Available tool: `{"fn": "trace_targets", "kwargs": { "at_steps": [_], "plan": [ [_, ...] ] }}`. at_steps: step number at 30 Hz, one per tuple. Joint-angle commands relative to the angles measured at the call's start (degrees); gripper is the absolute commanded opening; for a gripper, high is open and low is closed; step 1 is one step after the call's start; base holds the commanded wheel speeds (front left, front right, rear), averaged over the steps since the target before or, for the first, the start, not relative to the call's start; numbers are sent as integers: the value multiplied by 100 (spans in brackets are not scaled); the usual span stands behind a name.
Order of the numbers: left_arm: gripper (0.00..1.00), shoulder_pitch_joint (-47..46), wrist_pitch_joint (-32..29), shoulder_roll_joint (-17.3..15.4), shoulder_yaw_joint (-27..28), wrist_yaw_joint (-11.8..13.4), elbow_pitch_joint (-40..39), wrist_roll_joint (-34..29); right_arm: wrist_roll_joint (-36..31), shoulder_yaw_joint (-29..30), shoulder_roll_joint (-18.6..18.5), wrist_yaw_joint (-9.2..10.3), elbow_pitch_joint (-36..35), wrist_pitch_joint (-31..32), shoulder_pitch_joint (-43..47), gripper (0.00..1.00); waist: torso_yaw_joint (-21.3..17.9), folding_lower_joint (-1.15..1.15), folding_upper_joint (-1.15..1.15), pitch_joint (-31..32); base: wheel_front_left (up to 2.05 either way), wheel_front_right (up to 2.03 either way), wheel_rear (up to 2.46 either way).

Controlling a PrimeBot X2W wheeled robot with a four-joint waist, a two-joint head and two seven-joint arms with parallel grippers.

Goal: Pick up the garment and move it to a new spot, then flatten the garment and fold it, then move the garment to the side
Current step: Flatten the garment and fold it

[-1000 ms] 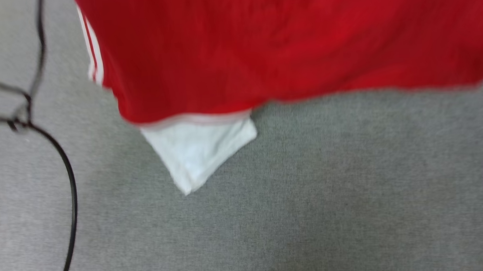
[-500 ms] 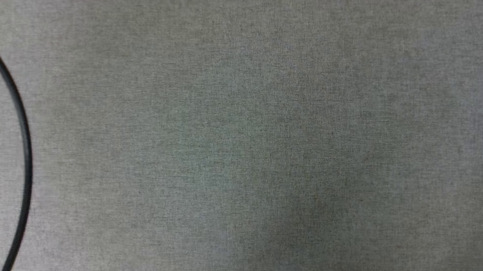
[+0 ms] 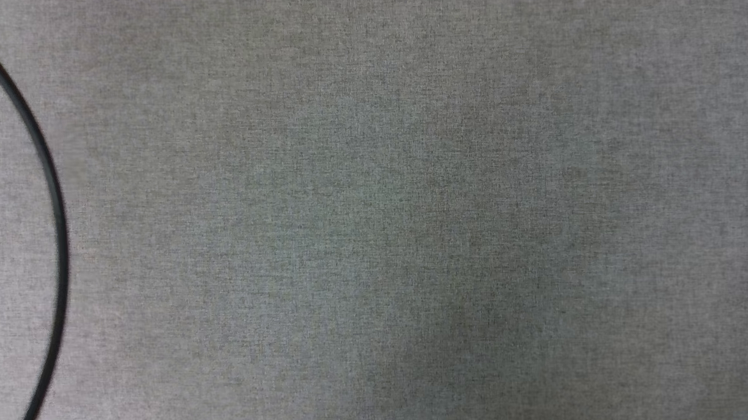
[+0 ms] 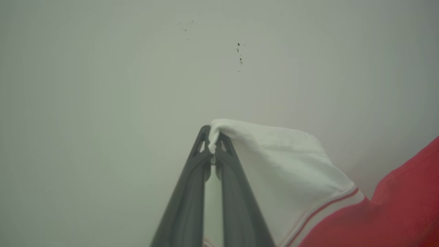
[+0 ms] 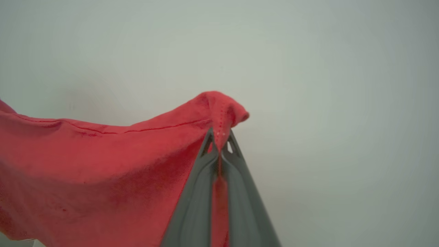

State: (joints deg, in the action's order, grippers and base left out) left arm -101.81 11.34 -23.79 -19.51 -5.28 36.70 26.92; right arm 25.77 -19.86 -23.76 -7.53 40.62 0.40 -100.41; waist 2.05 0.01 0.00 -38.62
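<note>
the head camera has stayed still since a second ago and now looks down on a grey cloth-covered table top with a thin black cable [image 3: 54,207] at the left. the red jersey t-shirt with white sleeves [image 5: 85,164] hangs lifted: left pincer [image 4: 212,142] clamped on a sleeve edge, right pincer [image 5: 219,139] on a red corner. pick-up looks done; the carry comes next.

Soft, even room light, no glare. The grey table top looks slightly smeared, the black cable [image 3: 54,207] soft-edged, with a faint darker patch low in the middle. Both wrist views are hazy and dim toward the corners; the garment [image 5: 85,164] looks washed-out pink against a blurred pale backdrop [image 4: 103,85].
</note>
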Motion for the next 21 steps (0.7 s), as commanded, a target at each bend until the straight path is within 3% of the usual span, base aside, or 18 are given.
{"fn": "trace_targets", "kwargs": {
  "at_steps": [1, 12, 13, 21],
  "plan": [
    [0, 156, 52, -8, 10, -11, 29, 8, 49, -37, 22, 8, 50, -72, 149, 0, -3, -1, 0, 10, 0, 0, 0],
    [0, 2480, 382, 155, 160, 61, -243, 243, 709, -785, 94, 8, 423, -913, 1878, 0, -5, -1, 0, 568, 0, 0, 0],
    [0, 3295, 393, 171, 331, 125, -609, 245, 908, -971, 39, 8, 329, -1080, 2494, 0, -25, -1, 0, 801, 0, 0, 0],
    [0, 5936, 390, 204, 740, 413, -1936, 150, 1249, -1379, -207, 8, -57, -1293, 4193, 0, -49, -1, 0, 1577, 0, 0, 0]
  ]
}}
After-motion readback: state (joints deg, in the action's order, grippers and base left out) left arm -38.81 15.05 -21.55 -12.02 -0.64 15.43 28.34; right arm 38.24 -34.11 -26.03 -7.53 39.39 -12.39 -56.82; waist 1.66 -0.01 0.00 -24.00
